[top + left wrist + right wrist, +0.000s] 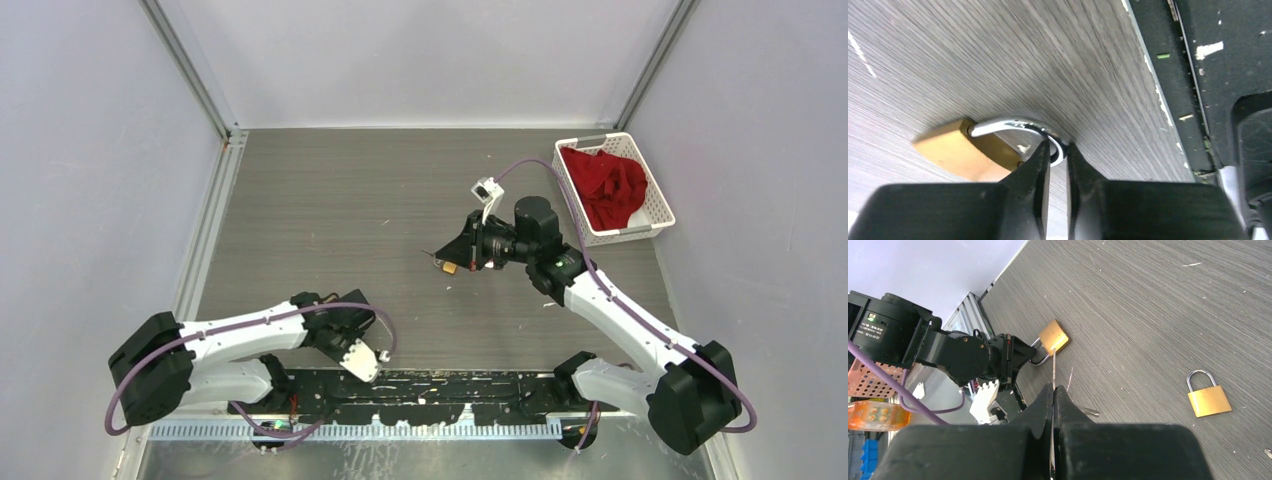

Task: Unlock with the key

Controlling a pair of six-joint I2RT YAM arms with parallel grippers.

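A second padlock (1208,399) lay flat on the grey table (330,200) just beside the right gripper (441,254). Its shackle was shut, and it sat off to the right of the key (1053,366) in the right wrist view. At the far right of the table a white basket (661,206) held a red cloth (610,186), well apart from the work. A black base strip (440,386) ran along the near edge, close to the left gripper (1058,151). Nothing on the table lay between the two grippers.

The left gripper was clamped on the steel shackle (1013,123) of the held padlock (960,150), near the table's near edge. The lock's long axis, from shackle to brass body, ran away from the fingers and to the left in the left wrist view, roughly level with the tabletop. Whether the body rested on the table could not be told. From the right wrist camera, the brass body faced toward that arm.

The right gripper was pinched tight on the key, which showed edge-on as a thin blade sticking straight out past the fingertips. Its long axis was in line with the gripper and pointed at the held padlock's brass body. In that view the tip overlapped the body, but the overhead camera showed the two grippers apart, the key short of the lock.
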